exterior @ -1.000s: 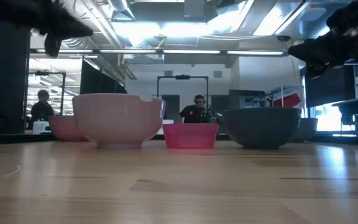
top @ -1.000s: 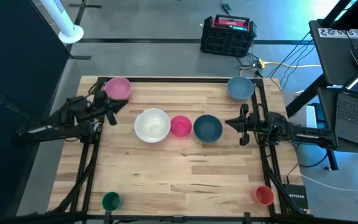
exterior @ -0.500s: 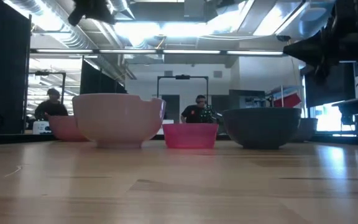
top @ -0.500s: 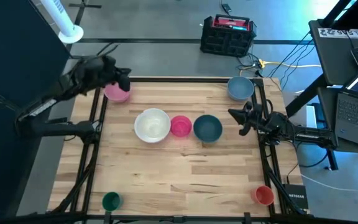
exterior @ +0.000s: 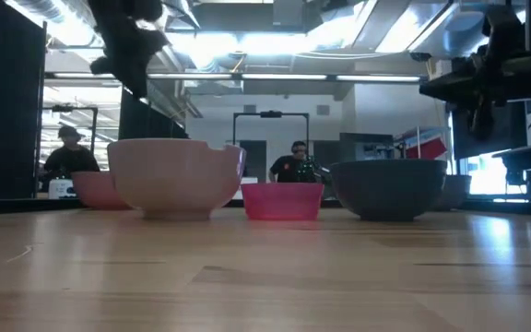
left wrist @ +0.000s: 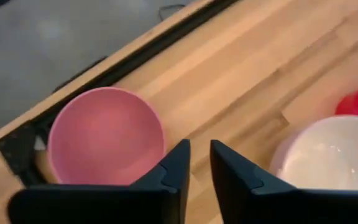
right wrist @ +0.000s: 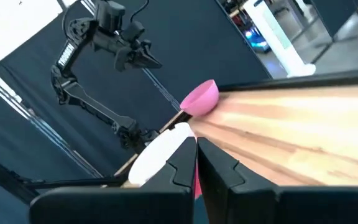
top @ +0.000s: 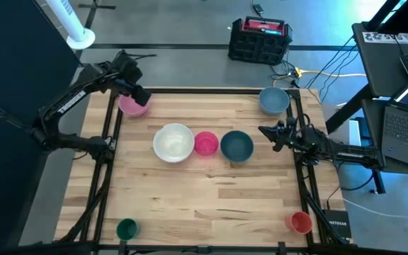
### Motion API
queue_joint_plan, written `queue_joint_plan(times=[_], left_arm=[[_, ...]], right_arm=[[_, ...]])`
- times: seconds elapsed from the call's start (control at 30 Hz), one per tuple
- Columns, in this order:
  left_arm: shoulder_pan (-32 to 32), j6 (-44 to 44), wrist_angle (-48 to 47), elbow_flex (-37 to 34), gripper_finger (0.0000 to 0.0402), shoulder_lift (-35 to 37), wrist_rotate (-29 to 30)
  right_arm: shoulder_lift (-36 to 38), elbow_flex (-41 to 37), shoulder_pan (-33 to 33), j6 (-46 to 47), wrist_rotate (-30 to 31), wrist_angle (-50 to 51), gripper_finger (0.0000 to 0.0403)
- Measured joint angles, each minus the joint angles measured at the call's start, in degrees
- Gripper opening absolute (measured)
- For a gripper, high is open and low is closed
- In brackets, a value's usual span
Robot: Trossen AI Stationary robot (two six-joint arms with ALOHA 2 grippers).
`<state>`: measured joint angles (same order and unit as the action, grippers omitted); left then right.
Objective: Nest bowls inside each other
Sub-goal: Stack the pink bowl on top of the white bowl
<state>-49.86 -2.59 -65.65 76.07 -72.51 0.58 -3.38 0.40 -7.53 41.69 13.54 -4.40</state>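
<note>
Hovering high up and to the side of the pink bowl (top: 133,105) at the tabletop's (top: 211,184) far left corner, the left hand (top: 137,93) is slightly open and empty, nearer it than the shut, empty right hand (top: 266,133).

Bright overhead lighting; ceiling lights (exterior: 247,41) glare hard in low view, arms (backlit) read as dark silhouettes. Table (top: 211,184) evenly lit, soft shadows. Wrist views slightly blurred, esp. near fingers.
</note>
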Motion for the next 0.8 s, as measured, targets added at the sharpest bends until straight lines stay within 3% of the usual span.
queue_joint_plan(times=[0.1,0.47,0.8], left_arm=[[-1.48,3.20,1.86,0.00,0.0094,-2.30,-0.56],[-3.21,9.22,-3.32,-0.08,0.0135,-14.64,2.14],[-2.52,8.22,-1.57,-5.07,0.0138,-18.99,4.19]], right_arm=[[-0.04,0.00,0.00,2.24,0.62,1.54,0.0001],[-0.26,0.02,0.00,8.13,2.19,1.41,0.0001],[-0.60,0.02,0.00,11.86,3.41,1.31,0.0001]])
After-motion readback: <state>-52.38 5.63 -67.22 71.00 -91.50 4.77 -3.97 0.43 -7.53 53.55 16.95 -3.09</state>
